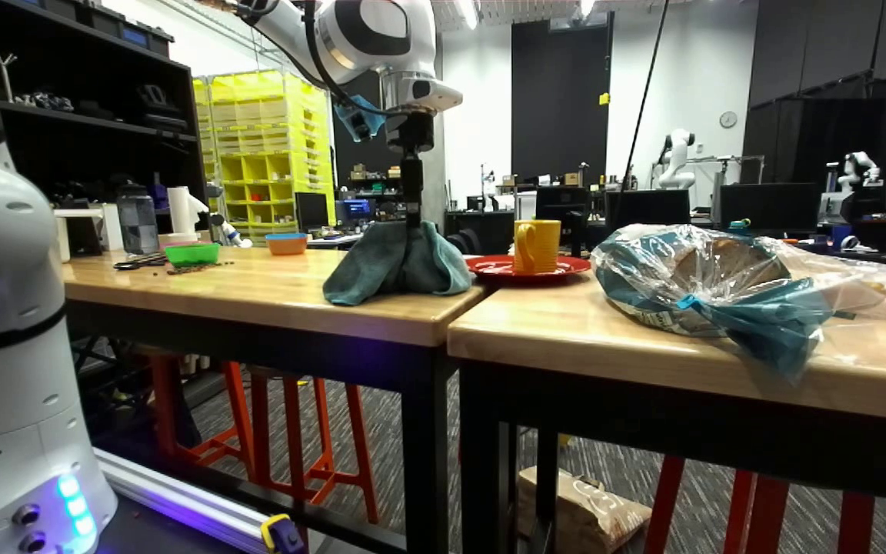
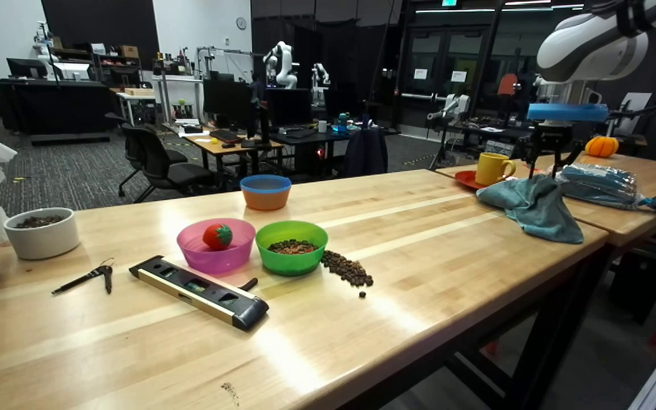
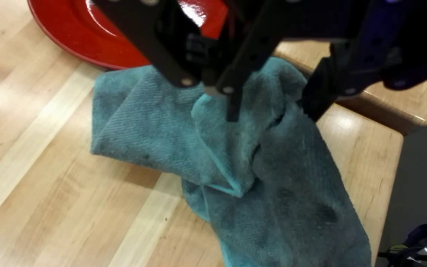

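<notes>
Teal cloth [image 1: 404, 265] lies bunched at the end of the table [image 1: 258, 281], centre of the frame in an exterior view, its top raised in a peak at the claw [image 3: 271, 111]. The claw's fingers [image 3: 234, 107] stand apart with cloth gathered between them; whether they squeeze it, I cannot tell. As I judge it, reaching the cloth is done, while a firm hold is unconfirmed and the cloth is not lifted clear: its lower edges appear to rest on the table. Just to the right in that view, a yellow mug [image 1: 538, 248] stands on a red plate [image 1: 572, 266]. The wrist view has the plate at upper left but no visible mug, and it alone makes plain the dark stains [image 3: 326, 213] on the cloth, lower right. Farther off, left of centre, only an exterior view shows the strawberry [image 2: 216, 237] inside a pink bowl [image 2: 208, 261] and the dark beans [image 2: 292, 247] inside a green bowl [image 2: 282, 264], more spilled beside it.
</notes>
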`<state>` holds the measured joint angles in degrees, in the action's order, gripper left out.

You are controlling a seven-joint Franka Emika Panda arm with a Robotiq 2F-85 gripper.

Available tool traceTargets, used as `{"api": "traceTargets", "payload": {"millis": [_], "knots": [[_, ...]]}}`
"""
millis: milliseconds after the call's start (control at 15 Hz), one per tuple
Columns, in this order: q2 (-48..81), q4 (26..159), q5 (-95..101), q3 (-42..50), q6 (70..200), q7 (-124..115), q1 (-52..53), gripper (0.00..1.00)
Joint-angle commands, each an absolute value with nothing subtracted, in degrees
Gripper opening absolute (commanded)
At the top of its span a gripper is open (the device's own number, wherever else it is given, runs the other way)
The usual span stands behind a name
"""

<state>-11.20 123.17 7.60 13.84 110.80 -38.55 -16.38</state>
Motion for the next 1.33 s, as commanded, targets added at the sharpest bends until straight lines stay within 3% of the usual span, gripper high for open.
{"api": "traceTargets", "payload": {"millis": [0, 133, 333, 1267], "knots": [[-14.9, 125.51, 6.58, 13.47, 112.03, -39.05, -17.0, 0.77], [-16.33, 125.96, 6.9, 13.12, 112.06, -38.8, -16.9, 0.91], [-18.64, 126.47, 7.08, 12.24, 111.34, -38.28, -16.65, 0.99], [-24.53, 129.87, 7.38, 1.98, 111.75, -28.39, -9.5, 1.0]]}}
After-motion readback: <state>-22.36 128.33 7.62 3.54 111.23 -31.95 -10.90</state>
